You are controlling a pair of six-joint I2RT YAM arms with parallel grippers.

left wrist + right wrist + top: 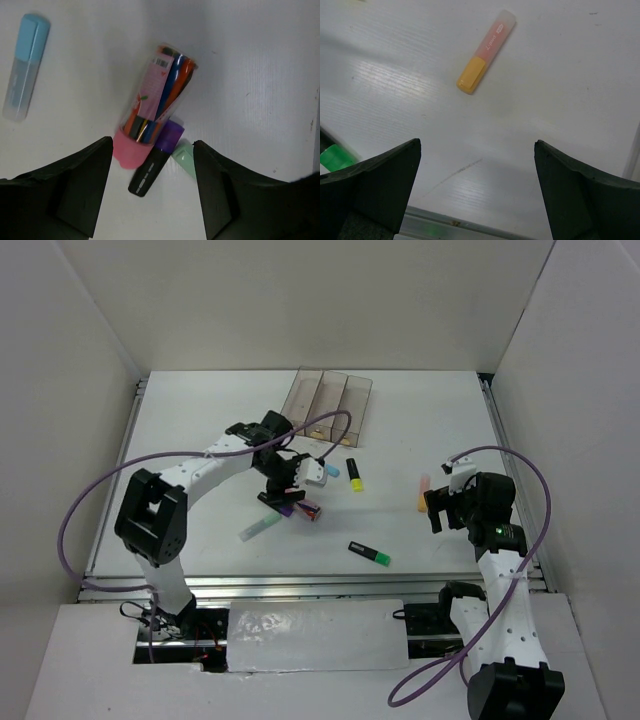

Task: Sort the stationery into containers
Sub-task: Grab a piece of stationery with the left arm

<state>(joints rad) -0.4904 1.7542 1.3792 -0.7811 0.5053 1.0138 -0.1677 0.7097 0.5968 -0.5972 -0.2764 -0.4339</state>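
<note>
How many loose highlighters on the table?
6: light blue, yellow near the bins; purple, mint at left gripper; green near front; peach by right gripper. Arm may hide more.

The left arm (205, 470) and the right arm (508, 605) are built of white links joined by rounded black joints. A purple cable (66, 520) is looped along the left one, and a second purple cable (549, 510) along the right. Small dark holes (505, 625) are dotted along the right arm's white link, and a green light (497, 533) is lit near its wrist. The left claw (152, 142) and the right claw (477, 144) are fitted with broad, matte black, wedge-shaped fingers (75, 190).
</note>
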